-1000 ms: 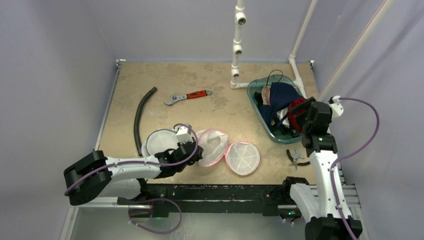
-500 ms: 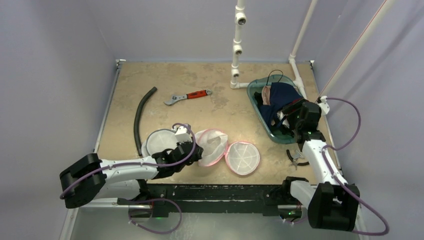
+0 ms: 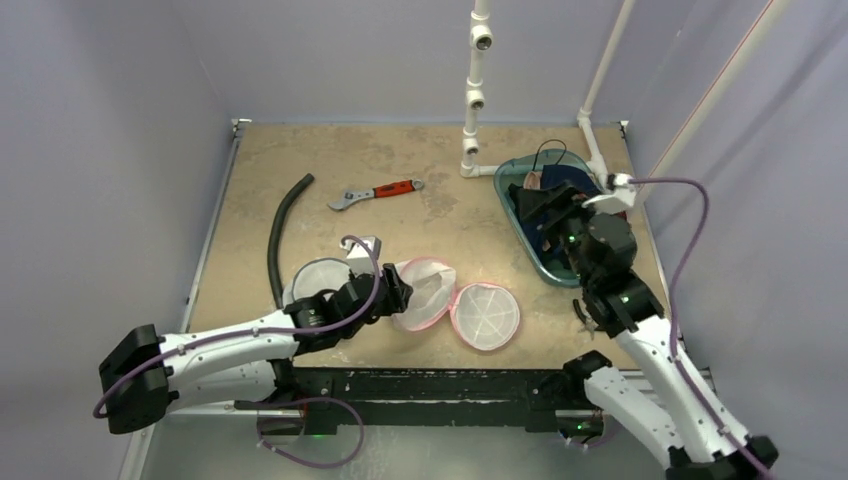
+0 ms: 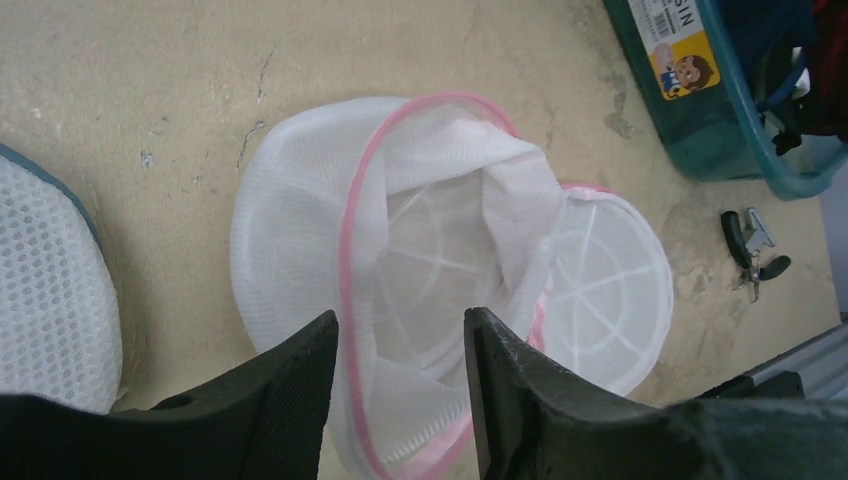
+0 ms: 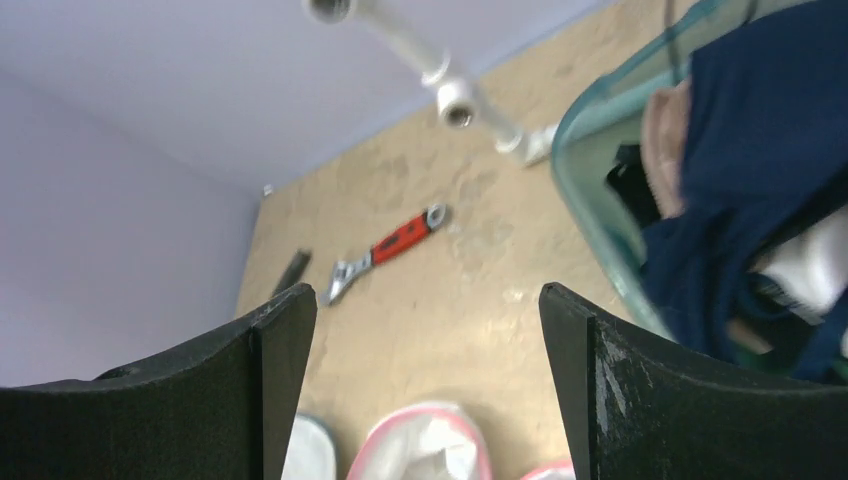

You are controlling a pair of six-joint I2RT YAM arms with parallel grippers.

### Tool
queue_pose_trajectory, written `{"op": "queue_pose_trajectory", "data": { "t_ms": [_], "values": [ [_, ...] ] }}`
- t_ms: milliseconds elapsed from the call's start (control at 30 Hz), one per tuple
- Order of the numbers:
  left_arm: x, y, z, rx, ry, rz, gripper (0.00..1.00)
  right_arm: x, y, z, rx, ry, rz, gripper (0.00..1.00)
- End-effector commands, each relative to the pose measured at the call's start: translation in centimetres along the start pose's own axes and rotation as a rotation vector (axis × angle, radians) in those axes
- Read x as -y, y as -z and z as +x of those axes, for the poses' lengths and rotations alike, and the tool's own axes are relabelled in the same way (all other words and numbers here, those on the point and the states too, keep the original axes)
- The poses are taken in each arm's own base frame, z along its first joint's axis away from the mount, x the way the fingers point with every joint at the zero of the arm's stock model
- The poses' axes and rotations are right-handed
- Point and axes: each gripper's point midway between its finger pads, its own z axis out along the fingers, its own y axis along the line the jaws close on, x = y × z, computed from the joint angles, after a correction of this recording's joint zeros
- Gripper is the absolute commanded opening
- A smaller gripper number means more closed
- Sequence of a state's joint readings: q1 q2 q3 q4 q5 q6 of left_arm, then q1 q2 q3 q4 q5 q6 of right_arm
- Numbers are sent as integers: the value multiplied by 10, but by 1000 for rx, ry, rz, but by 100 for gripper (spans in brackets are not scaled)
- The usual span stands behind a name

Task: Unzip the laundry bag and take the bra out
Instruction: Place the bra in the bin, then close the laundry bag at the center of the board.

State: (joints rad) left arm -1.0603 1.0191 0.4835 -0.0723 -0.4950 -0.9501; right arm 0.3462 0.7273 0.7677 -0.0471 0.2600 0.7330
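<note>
Now | left tool [image 4: 400, 320] part-open, holding nothing | laundry bag [image 4: 290, 220] at its 3 o'clock in the overhead view, just beside | right tool [image 5: 425, 292] wide open, empty, well apart

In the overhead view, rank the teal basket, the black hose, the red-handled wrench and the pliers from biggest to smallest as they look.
1. teal basket: covers the most area.
2. black hose: about as long, but far thinner.
3. red-handled wrench.
4. pliers: smallest, though partly hidden.
</note>
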Motion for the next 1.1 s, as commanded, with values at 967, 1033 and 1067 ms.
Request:
{"op": "queue_pose_trajectory", "data": {
  "t_ms": [967, 1033, 1067],
  "values": [
    [208, -21, 137, 10, -1122, 281, 60, 92, -9, 66, -187, 40, 249, 91],
    [208, -25, 144, -4, -1135, 286, 61, 93, -9, 69, -195, 38, 246, 91],
    [208, -27, 148, -14, -1139, 297, 61, 94, -8, 72, -202, 36, 247, 91]
  ]
}}
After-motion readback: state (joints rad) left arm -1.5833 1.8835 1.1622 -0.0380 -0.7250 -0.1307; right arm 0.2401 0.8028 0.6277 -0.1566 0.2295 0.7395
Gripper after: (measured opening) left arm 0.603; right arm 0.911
